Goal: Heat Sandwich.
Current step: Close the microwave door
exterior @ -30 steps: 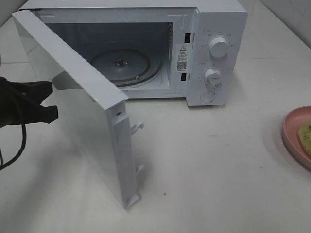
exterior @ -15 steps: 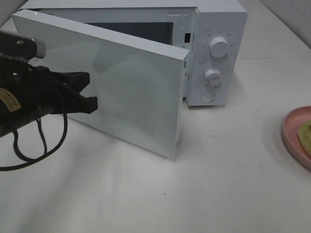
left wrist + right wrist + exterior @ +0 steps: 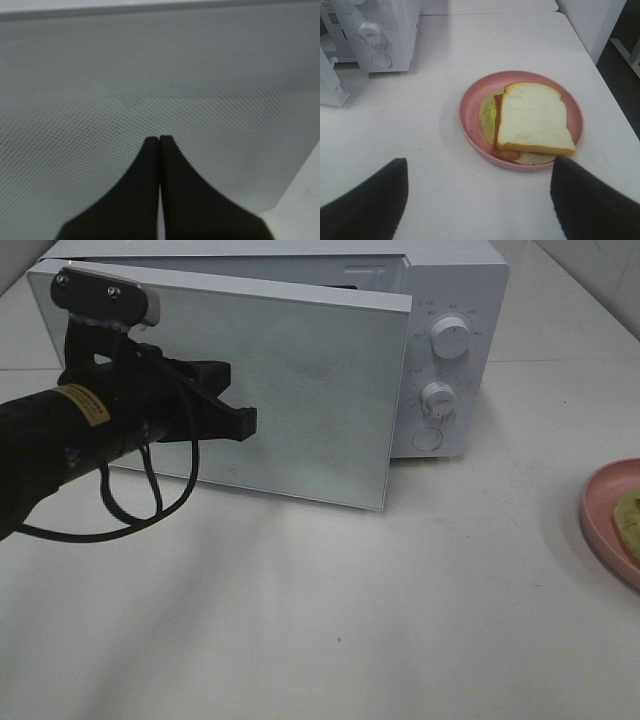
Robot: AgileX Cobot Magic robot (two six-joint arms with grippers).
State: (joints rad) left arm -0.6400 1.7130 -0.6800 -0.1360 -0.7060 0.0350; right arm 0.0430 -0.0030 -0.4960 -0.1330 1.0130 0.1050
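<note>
The sandwich [image 3: 532, 120], white bread over red and green layers, lies on a pink plate [image 3: 465, 107]. My right gripper [image 3: 479, 161] hovers over it, open, with one dark finger on either side and nothing between them. In the high view only a yellow-green bit of the sandwich [image 3: 630, 515] and part of the plate [image 3: 600, 520] show at the right edge. The white microwave [image 3: 450, 340] stands at the back. Its door [image 3: 300, 400] is swung almost closed, slightly ajar. My left gripper [image 3: 245, 425] is shut, its fingertips [image 3: 150, 145] pressed against the door's dotted outer face.
The microwave's two knobs [image 3: 450, 338] and round button [image 3: 427, 438] face the front on the right of the door. White tabletop stretches between the microwave and the plate. The table's right edge [image 3: 615, 100] runs to the right of the plate.
The door has swung from wide open to nearly closed, hiding the turntable. My left arm has moved right and toward the microwave, staying shut against the door. The plate has not moved.
</note>
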